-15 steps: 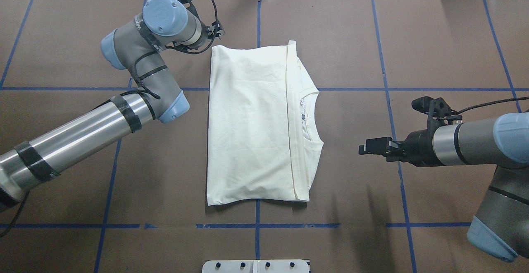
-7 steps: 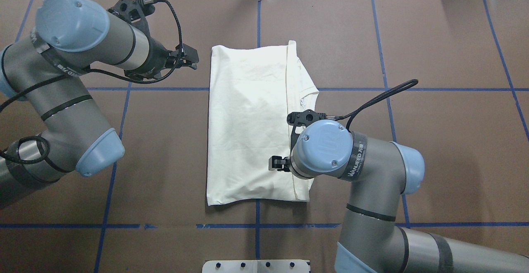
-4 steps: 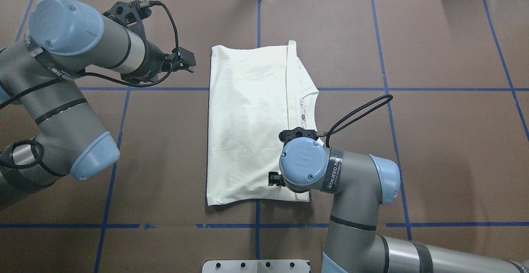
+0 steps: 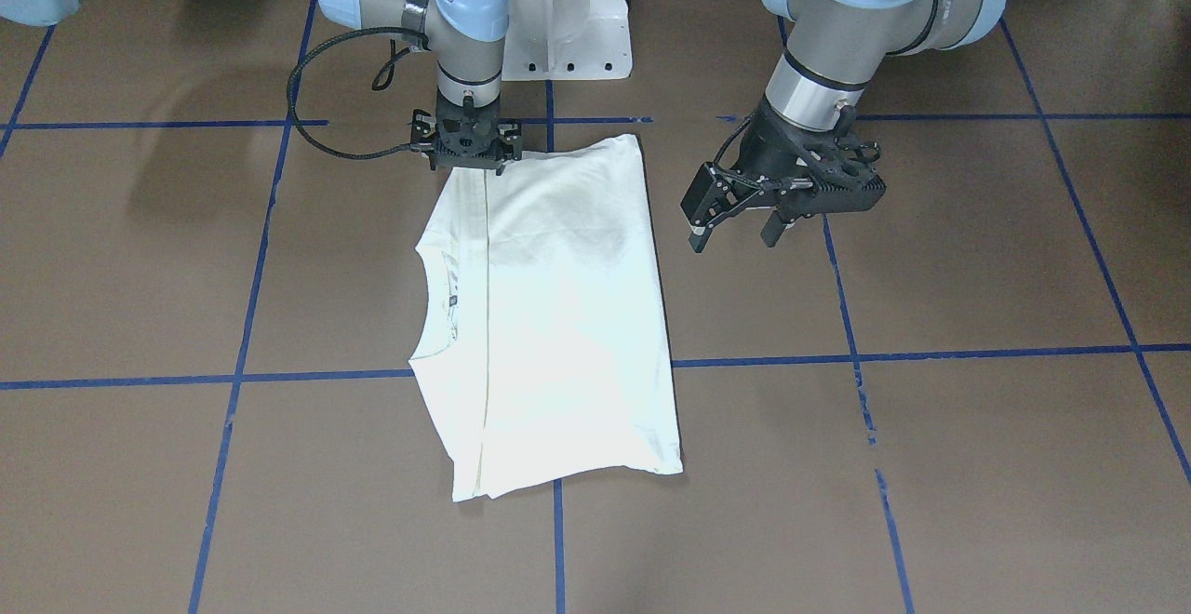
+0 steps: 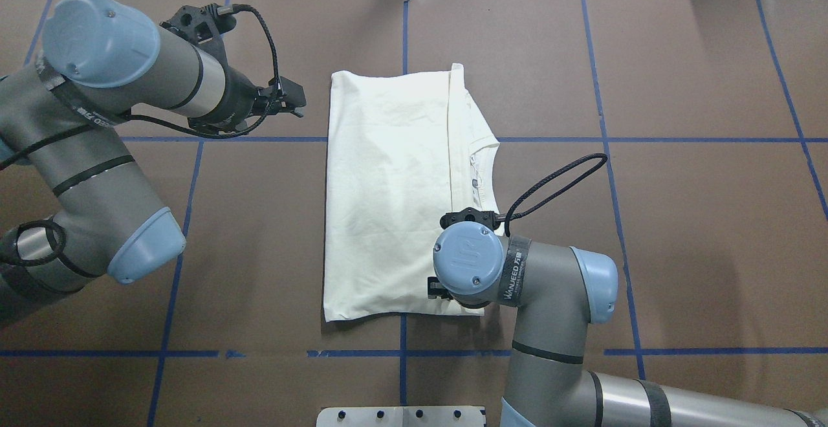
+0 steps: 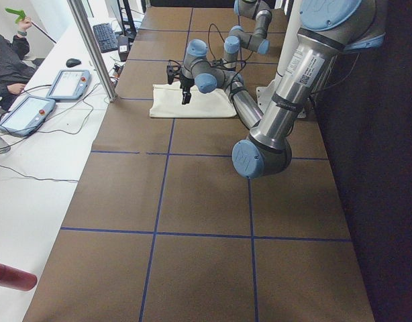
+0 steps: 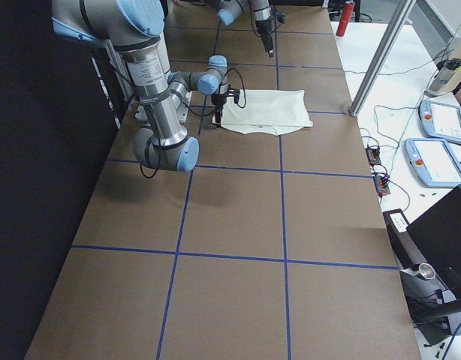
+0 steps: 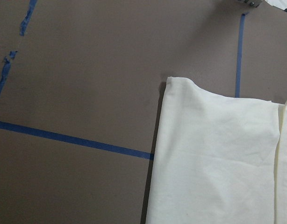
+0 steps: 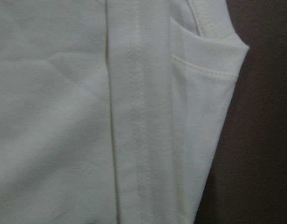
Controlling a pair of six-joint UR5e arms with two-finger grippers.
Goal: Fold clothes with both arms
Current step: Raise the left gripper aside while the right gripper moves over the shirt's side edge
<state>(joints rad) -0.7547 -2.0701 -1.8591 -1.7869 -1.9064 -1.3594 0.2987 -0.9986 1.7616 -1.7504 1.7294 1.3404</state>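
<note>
1. The left arm (image 5: 97, 129) reaches in over the brown counter (image 5: 679, 252) on the left side of the shirt (image 5: 388, 187); it stays off the cloth, with its forearm aimed toward the shirt's far left corner.
2. The left gripper (image 4: 735, 221) hangs above the counter just beside the shirt's left edge and does not touch it; its two fingers are spread apart with nothing between them; its wrist camera looks down on that corner of the shirt and the bare counter next to it.
3. The shirt lies flat in the middle of the counter, folded into a long rectangle with its plain cream side up; a stitched hem band runs along its length toward the right side; right of that band the collar opening shows, with a small label inside it.
4. Blue tape lines (image 5: 647, 139) cross the counter and meet the shirt's edges on both sides; one more runs just off the shirt's near edge.
5. The right gripper (image 4: 465, 166) points straight down onto the shirt's near right corner, on the collar side, at or right against the cloth; the wrist hides its fingers from above, and its own camera shows only cloth seen close, but it is spread open.
6. The right arm (image 5: 550, 323) bends up from the near side of the shirt; its blue-capped wrist sits over that same corner, and a black cable loops out to the shirt's right.
</note>
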